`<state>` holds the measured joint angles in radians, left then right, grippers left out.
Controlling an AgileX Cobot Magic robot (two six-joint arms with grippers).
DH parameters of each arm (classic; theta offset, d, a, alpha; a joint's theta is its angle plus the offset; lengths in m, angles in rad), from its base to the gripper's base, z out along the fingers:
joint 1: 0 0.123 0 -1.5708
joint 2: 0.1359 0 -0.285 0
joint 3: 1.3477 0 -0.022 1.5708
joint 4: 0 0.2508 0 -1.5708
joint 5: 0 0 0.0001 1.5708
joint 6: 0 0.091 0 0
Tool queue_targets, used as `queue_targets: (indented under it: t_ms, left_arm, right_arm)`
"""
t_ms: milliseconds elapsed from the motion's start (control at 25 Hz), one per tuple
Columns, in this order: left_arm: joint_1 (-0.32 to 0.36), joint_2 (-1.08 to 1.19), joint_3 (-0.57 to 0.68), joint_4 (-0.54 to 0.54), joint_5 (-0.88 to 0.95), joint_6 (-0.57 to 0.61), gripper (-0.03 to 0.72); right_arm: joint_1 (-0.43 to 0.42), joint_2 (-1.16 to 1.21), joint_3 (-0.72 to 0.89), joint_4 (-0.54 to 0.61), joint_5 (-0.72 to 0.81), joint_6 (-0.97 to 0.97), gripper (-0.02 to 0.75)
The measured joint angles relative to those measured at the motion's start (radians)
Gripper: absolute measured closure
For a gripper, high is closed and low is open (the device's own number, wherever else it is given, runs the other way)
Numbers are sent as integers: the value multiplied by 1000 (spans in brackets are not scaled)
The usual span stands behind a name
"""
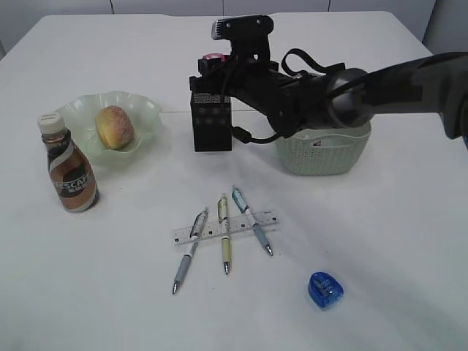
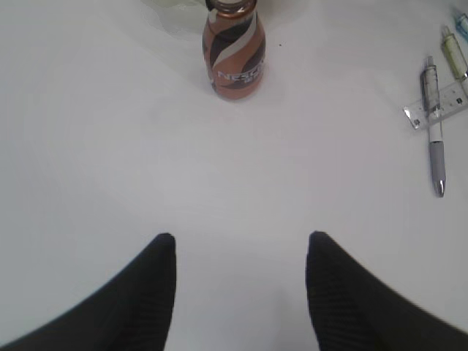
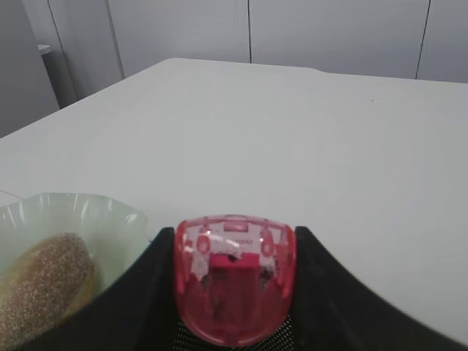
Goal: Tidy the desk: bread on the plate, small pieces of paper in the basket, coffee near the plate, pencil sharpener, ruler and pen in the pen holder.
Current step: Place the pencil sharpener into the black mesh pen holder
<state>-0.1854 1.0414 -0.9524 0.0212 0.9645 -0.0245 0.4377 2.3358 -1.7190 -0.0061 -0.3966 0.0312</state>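
My right gripper [image 1: 213, 62] is shut on a red pencil sharpener [image 3: 234, 278] and holds it just above the black mesh pen holder [image 1: 211, 124]. The holder's mesh [image 3: 190, 340] shows under the sharpener. A second, blue pencil sharpener [image 1: 325, 288] lies at the front right. Three pens [image 1: 225, 241] lie across the clear ruler [image 1: 212, 231] in the middle. The bread [image 1: 115, 126] sits on the green plate [image 1: 150, 110], and the coffee [image 1: 69, 164] stands beside it. My left gripper [image 2: 241, 241] is open over bare desk, with the coffee [image 2: 234, 55] ahead of it.
The green basket [image 1: 325, 157] stands right of the pen holder, partly behind my right arm. The white desk [image 1: 110, 292] stretches bare at the front left. In the left wrist view a grey pen [image 2: 435, 131] and the ruler's end [image 2: 450, 102] lie at the right edge.
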Motion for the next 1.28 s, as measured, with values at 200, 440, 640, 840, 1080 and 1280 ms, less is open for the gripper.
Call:
queue_targets:
  t_ms: [200,440,640,840,1080,1280]
  left_arm:
    - [0,0,0,0,-2,0,280]
    - [0,0,0,0,-3,0,283]
    - [0,0,0,0,-9,0,284]
    - [0,0,0,0,-11,0,284]
    - [0,0,0,0,-11,0,284]
    - [0,0,0,0,-11,0,285]
  right_arm:
    - [0,35,-52,6,9,0,431]
    - [0,40,-54,6,23,0,430]
    - [0,43,-57,6,25,0,430]
    - [0,46,-57,6,26,0,430]
    - [0,50,-73,6,28,0,430]
    - [0,50,-85,6,28,-18,430]
